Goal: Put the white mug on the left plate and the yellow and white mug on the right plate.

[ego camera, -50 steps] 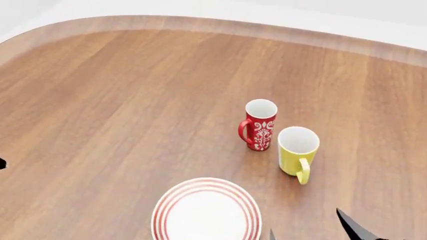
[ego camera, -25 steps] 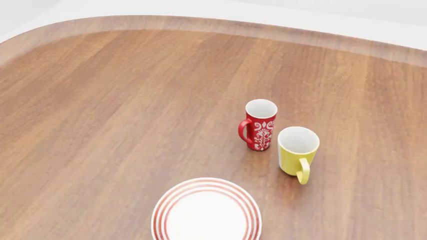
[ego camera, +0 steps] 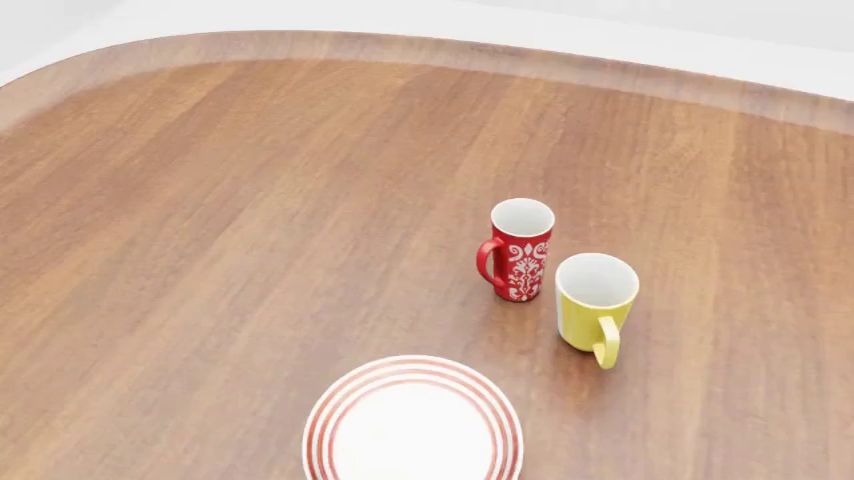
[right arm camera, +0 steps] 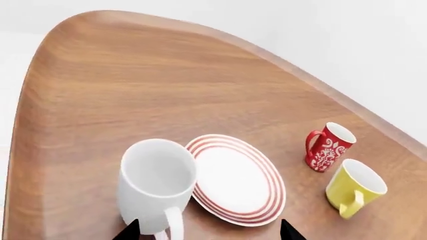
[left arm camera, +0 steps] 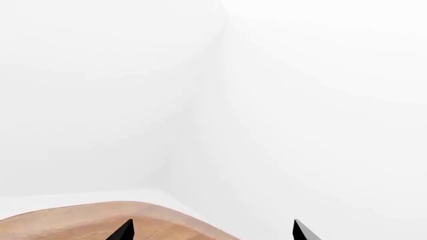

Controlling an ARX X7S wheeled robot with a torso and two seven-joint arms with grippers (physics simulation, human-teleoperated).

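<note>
Mugs first: the white mug [right arm camera: 157,186] stands upright on the tabletop [ego camera: 240,200], right in front of the right hand [right arm camera: 207,231] and between its two dark fingertips [right arm camera: 128,231], with its handle turned back toward the hand. Those tips stand wide apart with nothing gripped between them. Just past the white mug, and looking like it touches or overlaps its edge, lies a plate [right arm camera: 237,179] with red rings, flat and with nothing on it. Only one plate shows, so I can't tell if it's the left or right one. Farther out beyond the plate the yellow mug [right arm camera: 355,187] stands upright, handle toward the hand, and the red mug [right arm camera: 328,146] with the white pattern sits just beside it, not touching. In the head view the same plate [ego camera: 412,420] sits at the near edge with the yellow mug [ego camera: 595,302] and red mug [ego camera: 518,248] behind it; neither hand shows there. The left hand [left arm camera: 212,231] points off at a blank white wall over the tabletop's rim, its tips spread wide and holding nothing.
</note>
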